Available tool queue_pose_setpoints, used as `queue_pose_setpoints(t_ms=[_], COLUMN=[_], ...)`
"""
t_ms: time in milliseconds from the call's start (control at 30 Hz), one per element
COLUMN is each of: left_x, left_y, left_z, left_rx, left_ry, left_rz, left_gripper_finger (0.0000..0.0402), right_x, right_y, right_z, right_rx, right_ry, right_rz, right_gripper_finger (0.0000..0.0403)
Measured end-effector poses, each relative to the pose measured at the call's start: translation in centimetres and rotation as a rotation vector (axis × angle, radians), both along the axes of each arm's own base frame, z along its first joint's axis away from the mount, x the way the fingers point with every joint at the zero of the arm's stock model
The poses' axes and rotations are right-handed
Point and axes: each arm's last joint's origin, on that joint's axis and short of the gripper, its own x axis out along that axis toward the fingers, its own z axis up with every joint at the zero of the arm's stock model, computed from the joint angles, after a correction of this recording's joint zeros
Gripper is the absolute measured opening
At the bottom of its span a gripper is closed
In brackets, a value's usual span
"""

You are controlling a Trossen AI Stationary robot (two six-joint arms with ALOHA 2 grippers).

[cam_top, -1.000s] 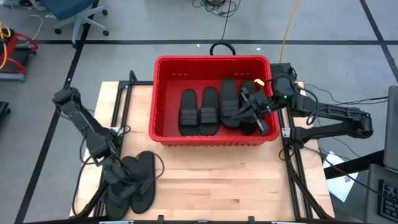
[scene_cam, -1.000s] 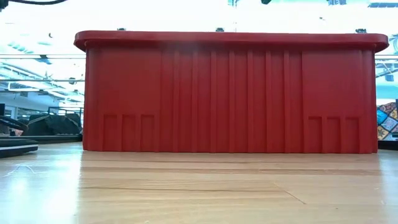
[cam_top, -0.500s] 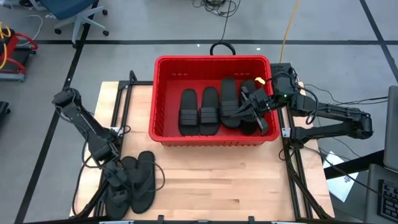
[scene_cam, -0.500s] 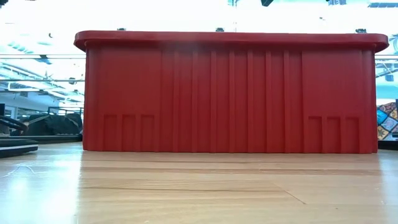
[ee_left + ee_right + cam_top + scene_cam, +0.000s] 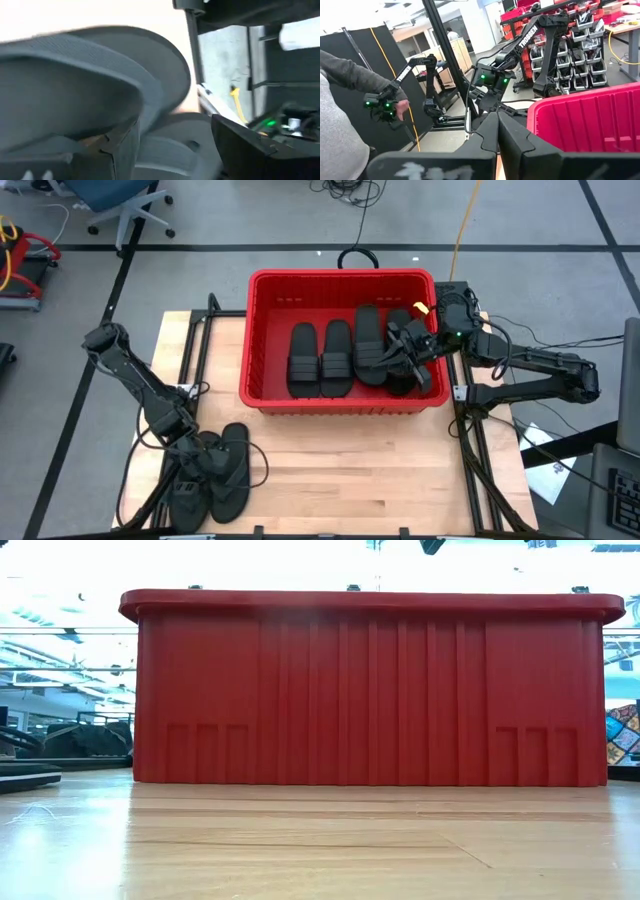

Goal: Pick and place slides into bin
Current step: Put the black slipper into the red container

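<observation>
At seven o'clock on the table: two flip-flops left to bin.

Left gripper [image 5: 197,465] hangs over the flip-flops [image 5: 225,475], fingers apart, nothing held. Right gripper [image 5: 398,352], fingers together, hovers at three o'clock above the red bin [image 5: 262,280], high over the slides [image 5: 320,360] lying there. Rubber soles look light, floppy and grippy; pinching a sole edge or the thong strap seems safest.

One bin [image 5: 263,330], two flip-flops [image 5: 228,470] outside (several slides [image 5: 336,358] inside)
</observation>
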Motion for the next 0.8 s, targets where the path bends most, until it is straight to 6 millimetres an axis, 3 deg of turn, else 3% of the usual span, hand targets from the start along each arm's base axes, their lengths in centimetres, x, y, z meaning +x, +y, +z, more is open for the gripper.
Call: queue_pose_setpoints(t_ms=[267, 400, 500, 800], left_x=[0.2, -0.1, 0.0, 0.5], left_y=[1.1, 0.8, 0.2, 0.2], left_z=[-1.0, -2.6, -2.7, -3.3], left_rx=[0.21, 0.154, 0.075, 0.124], left_ry=[-0.092, 0.001, 0.016, -0.012], left_rz=[-0.044, -0.108, -0.135, -0.12], left_gripper_finger=[0.0241, 0.0241, 0.0241, 0.0241], right_x=[0.0, 0.0, 0.0, 0.0], right_y=[0.0, 0.0, 0.0, 0.0], right_z=[0.0, 0.0, 0.0, 0.0], right_rx=[0.0, 0.013, 0.023, 0.014], right_ry=[0.0, 0.005, 0.009, 0.005], right_rz=[-0.001, -0.001, -0.001, -0.001], right_gripper_finger=[0.0, 0.0, 0.0, 0.0])
